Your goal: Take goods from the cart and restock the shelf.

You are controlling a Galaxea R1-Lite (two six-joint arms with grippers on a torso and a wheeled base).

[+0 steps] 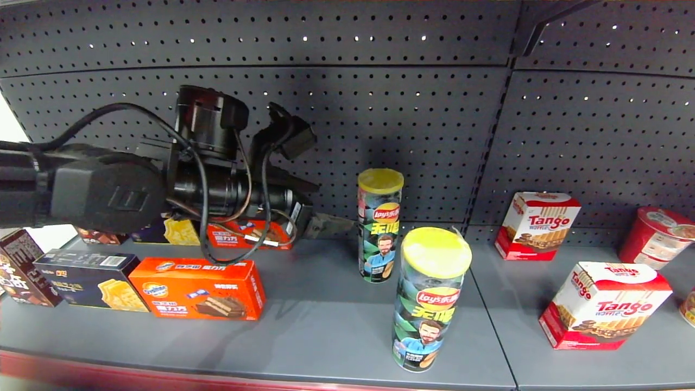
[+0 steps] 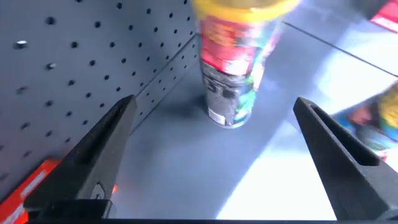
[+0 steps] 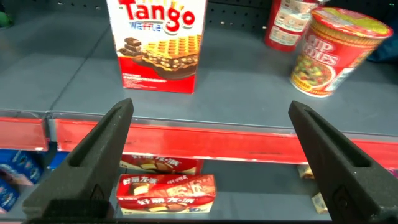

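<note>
Two tall chips cans with yellow lids stand on the grey shelf [image 1: 326, 326]: one at the back [image 1: 380, 225], one nearer the front edge [image 1: 431, 298]. My left arm comes in from the left along the pegboard, and its gripper [image 1: 328, 225] sits just left of the back can. In the left wrist view this gripper [image 2: 214, 104] is open with nothing between its fingers, and the back can [image 2: 233, 68] stands upright a short way ahead. My right gripper [image 3: 210, 107] is open and holds nothing, in front of the shelf's red edge [image 3: 205, 140], facing a waffle box [image 3: 155, 43].
An orange box [image 1: 198, 288], a dark blue box [image 1: 92, 279] and a brown box [image 1: 16, 269] lie at the shelf's left. Two red-and-white waffle boxes [image 1: 537, 225] [image 1: 605, 304] and a red cup [image 1: 657, 236] stand right. A noodle cup [image 3: 336, 50] is beside the waffle box. A few boxes stand on the lower shelf.
</note>
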